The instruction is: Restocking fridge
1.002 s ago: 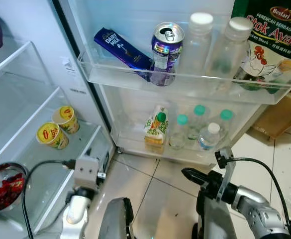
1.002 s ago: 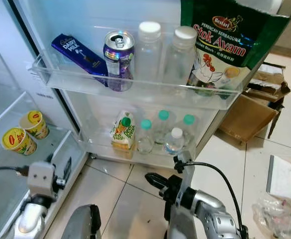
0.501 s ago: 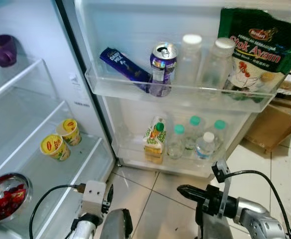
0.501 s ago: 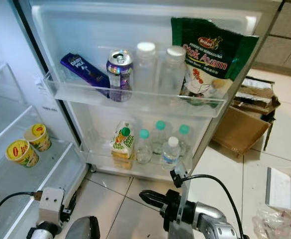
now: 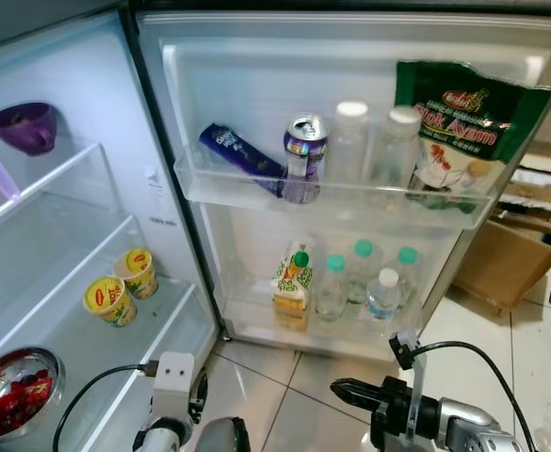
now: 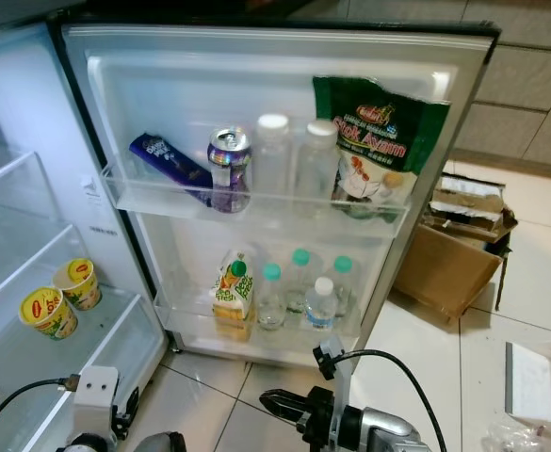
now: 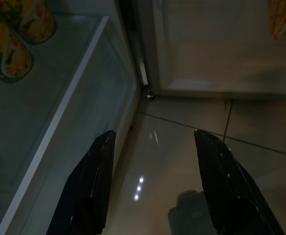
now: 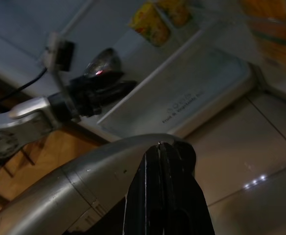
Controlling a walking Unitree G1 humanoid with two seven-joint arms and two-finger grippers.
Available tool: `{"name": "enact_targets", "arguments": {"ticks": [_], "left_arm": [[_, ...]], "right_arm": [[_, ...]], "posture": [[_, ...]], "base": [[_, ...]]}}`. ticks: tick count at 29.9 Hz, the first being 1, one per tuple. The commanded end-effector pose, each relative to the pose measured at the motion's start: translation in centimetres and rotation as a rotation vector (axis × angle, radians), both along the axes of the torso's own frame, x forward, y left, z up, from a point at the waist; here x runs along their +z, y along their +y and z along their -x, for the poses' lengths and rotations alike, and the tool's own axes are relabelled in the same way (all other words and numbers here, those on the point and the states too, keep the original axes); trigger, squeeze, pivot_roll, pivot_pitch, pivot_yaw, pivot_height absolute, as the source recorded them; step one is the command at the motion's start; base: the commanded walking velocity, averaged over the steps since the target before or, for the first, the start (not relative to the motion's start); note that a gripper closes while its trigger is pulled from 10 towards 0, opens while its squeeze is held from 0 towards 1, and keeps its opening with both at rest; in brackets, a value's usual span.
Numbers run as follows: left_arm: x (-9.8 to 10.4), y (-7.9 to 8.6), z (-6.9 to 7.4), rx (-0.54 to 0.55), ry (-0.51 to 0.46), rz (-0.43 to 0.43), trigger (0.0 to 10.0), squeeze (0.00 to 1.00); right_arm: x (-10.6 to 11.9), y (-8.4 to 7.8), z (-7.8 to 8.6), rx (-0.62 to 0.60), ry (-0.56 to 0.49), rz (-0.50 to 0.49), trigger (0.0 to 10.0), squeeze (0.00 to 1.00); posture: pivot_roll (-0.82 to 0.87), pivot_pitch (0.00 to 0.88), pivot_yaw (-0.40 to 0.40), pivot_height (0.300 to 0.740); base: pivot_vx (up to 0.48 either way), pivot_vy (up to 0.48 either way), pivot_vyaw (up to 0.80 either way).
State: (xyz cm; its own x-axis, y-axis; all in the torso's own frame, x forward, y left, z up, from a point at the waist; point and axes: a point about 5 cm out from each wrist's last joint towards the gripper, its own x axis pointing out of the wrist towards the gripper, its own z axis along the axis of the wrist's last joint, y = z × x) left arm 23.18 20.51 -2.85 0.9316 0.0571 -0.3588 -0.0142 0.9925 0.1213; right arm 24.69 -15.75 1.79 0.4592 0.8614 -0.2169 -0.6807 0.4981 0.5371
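The fridge stands open before me. Its upper door shelf (image 5: 256, 198) holds a purple chocolate bar (image 5: 240, 158), a purple can (image 5: 303, 155), two clear bottles (image 5: 348, 141) and a green stock bag (image 5: 461, 122). A juice carton (image 5: 292, 282) and several small water bottles (image 5: 380, 294) stand in the lower door shelf. My left gripper (image 7: 152, 181) hangs low by the fridge's bottom shelf edge, open and holding nothing. Low over the floor tiles, my right gripper (image 5: 343, 390) points left, shut and holding nothing.
Inside the fridge sit two yellow cups (image 5: 110, 299), a metal bowl of red food (image 5: 11, 394) and a purple cup (image 5: 25, 127). An open cardboard box (image 5: 510, 264) lies on the floor right of the door. Pale floor tiles (image 5: 284, 377) stretch below the door.
The whole picture has pulled back and up, so the camera moved: more of the fridge door shows and both arms sit lower in frame. Nothing in the fridge moved.
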Motion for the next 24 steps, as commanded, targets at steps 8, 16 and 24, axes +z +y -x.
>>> {"name": "enact_targets", "arguments": {"ticks": [8, 16, 24], "left_arm": [[-1.2, 1.5, 1.1, 0.110, 0.098, 0.052, 10.0, 0.00], [-2.4, 1.8, 2.3, 0.148, 0.197, 0.115, 10.0, 0.00], [-3.0, 1.8, 3.1, 0.158, 0.242, 0.120, 10.0, 0.00]], "right_arm": [[-2.8, -1.1, 1.4, -0.116, 0.113, 0.037, 10.0, 0.00], [-4.1, -2.2, 2.1, -0.174, 0.165, 0.074, 10.0, 0.00], [-4.4, -2.5, 2.0, -0.204, 0.157, 0.136, 10.0, 0.00]], "posture": [[-0.09, 0.033, 0.035, 0.586], [-0.09, 0.027, 0.029, 0.613], [-0.10, 0.014, 0.026, 0.631]], "base": [[0.000, 0.000, 0.00], [0.000, 0.000, 0.00], [0.000, 0.000, 0.00]]}}
